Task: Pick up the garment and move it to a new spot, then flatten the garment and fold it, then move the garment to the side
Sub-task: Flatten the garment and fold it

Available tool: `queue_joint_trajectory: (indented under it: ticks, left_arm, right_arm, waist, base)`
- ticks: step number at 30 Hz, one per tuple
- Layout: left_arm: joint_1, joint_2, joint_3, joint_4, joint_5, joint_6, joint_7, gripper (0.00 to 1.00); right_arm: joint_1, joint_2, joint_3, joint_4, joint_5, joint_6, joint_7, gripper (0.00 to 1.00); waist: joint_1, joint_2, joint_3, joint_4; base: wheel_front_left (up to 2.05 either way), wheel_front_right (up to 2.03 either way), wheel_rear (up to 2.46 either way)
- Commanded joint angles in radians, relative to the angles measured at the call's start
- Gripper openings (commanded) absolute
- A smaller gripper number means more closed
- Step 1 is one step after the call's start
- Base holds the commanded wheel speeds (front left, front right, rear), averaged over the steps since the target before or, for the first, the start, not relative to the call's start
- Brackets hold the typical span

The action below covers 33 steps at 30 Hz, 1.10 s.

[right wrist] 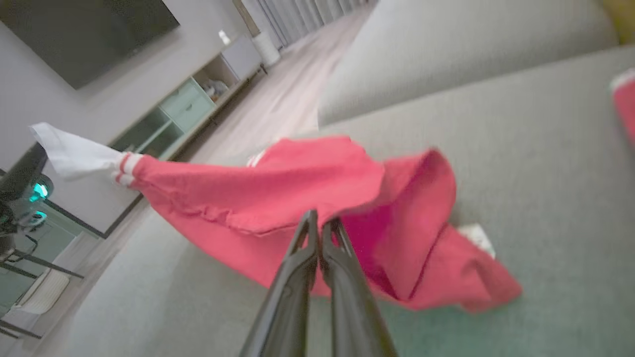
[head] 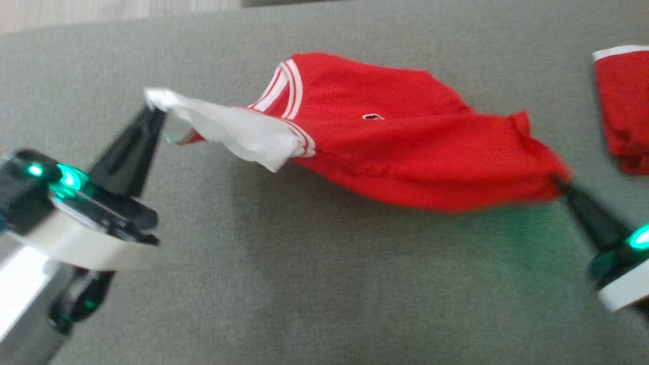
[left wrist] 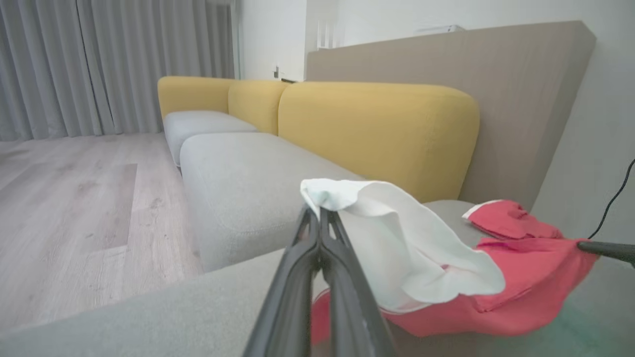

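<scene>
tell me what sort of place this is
Most likely a home living room: a long sofa with grey seats and yellow backs, a dark wall-mounted screen near a low cabinet, and floor-length curtains.

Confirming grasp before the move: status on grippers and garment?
Left gripper shut on white end of garment; right gripper shut on its red end. Garment slung between, over sofa seat. Second red cloth at right, apart.

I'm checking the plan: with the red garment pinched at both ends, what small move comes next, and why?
Probably lift it off the cushion and pull it taut to spread it out, arms apart: the left gripper pinches the white sleeve, the right gripper a red edge, and the garment sags between them.
</scene>
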Motion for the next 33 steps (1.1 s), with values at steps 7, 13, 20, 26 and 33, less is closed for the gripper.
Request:
queue_joint_trajectory:
  ticks: [7, 13, 20, 26, 33]
  left_arm:
    - [-0.209, 0.136, 0.173, -0.139, -0.056, -0.031, 0.044, 0.00]
    - [-0.399, 0.135, 0.213, -0.157, -0.096, -0.080, 0.122, 0.00]
    - [-0.616, 0.077, 0.178, -0.034, -0.094, -0.117, 0.219, 0.00]
    - [-0.778, 0.022, 0.127, 0.177, -0.038, -0.137, 0.247, 0.00]
    - [-0.987, -0.085, 0.099, 0.428, 0.114, -0.135, 0.133, 0.00]
  right_arm:
    - [-0.070, -0.264, -0.300, -0.161, 0.034, -0.001, -0.009, 0.00]
    - [-0.215, -0.335, -0.430, -0.148, 0.025, -0.001, 0.071, 0.00]
    - [-0.460, -0.251, -0.392, -0.104, -0.010, -0.001, 0.211, 0.00]
    - [-0.746, -0.094, -0.244, 0.040, -0.131, -0.001, 0.330, 0.00]
    - [-1.046, 0.053, -0.146, 0.305, -0.269, -0.001, 0.277, 0.00]
  waist:
    - [0.0000, -0.0001, -0.089, -0.055]
    - [0.0000, -0.0001, -0.113, -0.060]
    - [0.0000, -0.0001, -0.063, -0.048]
    - [0.0000, -0.0001, 0.060, -0.034]
    - [0.0000, -0.0001, 0.195, -0.001]
  base:
    - [0.00, 0.00, 0.00]
    - [0.00, 0.00, 0.00]
    - [0.00, 0.00, 0.00]
    - [0.00, 0.00, 0.00]
    - [0.00, 0.00, 0.00]
